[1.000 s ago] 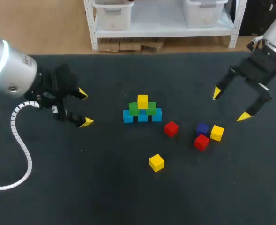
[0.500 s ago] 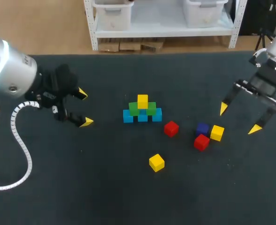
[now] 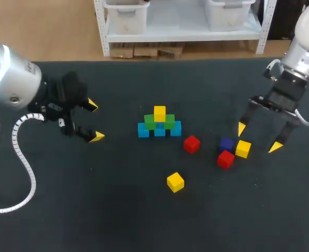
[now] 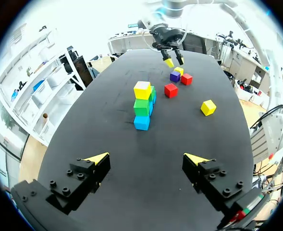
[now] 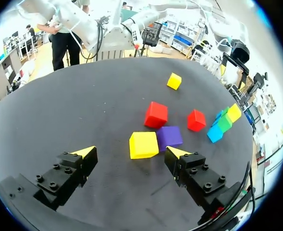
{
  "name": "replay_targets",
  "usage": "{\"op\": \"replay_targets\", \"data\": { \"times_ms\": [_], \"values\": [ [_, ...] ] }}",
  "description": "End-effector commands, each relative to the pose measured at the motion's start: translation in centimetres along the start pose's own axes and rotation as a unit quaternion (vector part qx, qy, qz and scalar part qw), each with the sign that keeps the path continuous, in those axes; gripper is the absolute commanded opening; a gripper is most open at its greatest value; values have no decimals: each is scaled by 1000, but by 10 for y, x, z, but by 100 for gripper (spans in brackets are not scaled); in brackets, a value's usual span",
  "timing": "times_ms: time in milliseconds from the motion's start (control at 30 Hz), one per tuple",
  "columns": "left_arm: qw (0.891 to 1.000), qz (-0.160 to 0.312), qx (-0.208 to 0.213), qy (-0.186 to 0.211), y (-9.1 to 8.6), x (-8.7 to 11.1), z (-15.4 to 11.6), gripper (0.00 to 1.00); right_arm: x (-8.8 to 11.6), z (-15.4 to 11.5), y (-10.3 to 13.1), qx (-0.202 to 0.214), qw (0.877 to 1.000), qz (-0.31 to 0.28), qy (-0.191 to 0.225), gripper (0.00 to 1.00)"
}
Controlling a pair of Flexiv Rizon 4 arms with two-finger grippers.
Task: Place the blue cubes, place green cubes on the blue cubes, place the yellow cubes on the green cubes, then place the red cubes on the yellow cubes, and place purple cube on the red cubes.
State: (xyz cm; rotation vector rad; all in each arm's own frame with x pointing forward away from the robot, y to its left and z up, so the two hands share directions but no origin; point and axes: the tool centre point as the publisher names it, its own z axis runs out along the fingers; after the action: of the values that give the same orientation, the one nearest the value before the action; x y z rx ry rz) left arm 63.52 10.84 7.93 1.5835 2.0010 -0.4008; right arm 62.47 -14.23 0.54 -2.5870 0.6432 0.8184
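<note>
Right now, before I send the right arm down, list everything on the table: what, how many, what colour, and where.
blue cubes: three, blue, bottom row of the stack at mid-table.
green cubes: two, green, on the blue cubes.
top yellow cube: one, yellow, on the green cubes.
loose yellow cubes: two, yellow, one alone on the robot's side of the stack, one in the right-hand cluster.
red cubes: two, red, one just right of the stack, one in the cluster.
purple cube: one, purple, in the cluster.
table: one, black.
left gripper: fingers open, left of the stack.
right gripper: fingers open, above the cluster.
</note>
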Motion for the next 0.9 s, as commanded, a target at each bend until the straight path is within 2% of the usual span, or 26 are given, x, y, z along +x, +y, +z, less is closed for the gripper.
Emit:
{"op": "replay_targets", "data": {
  "times_ms": [33, 100, 167, 200, 533, 767, 800, 833, 900],
  "values": [
    [1000, 2, 0, -5, 0, 3, -1, 100, 4, 2, -4, -5, 1000, -3, -12, 95],
    [1000, 2, 0, -5, 0, 3, -1, 100, 3, 4, -5, -7, 1000, -6, -16, 93],
    [1000, 2, 0, -5, 0, 3, -1, 100, 2, 6, -5, -10, 1000, -10, -21, 75],
    [1000, 2, 0, -5, 0, 3, -1, 100, 1, 6, -6, -11, 1000, -13, -23, 70],
    [1000, 2, 0, -5, 0, 3, -1, 100, -2, 10, -5, -28, 999, -22, -31, 81],
    [1000, 2, 0, -5, 0, 3, -1, 100, -3, 14, -8, -40, 998, -28, -33, 78],
    [1000, 2, 0, -5, 0, 3, -1, 100, -3, 15, -9, -42, 998, -30, -34, 71],
    [1000, 2, 0, -5, 0, 3, -1, 100, -4, 15, -9, -44, 998, -30, -34, 49],
    [1000, 2, 0, -5, 0, 3, -1, 100, -4, 16, -9, -49, 998, -31, -35, 48]
  ]
}}
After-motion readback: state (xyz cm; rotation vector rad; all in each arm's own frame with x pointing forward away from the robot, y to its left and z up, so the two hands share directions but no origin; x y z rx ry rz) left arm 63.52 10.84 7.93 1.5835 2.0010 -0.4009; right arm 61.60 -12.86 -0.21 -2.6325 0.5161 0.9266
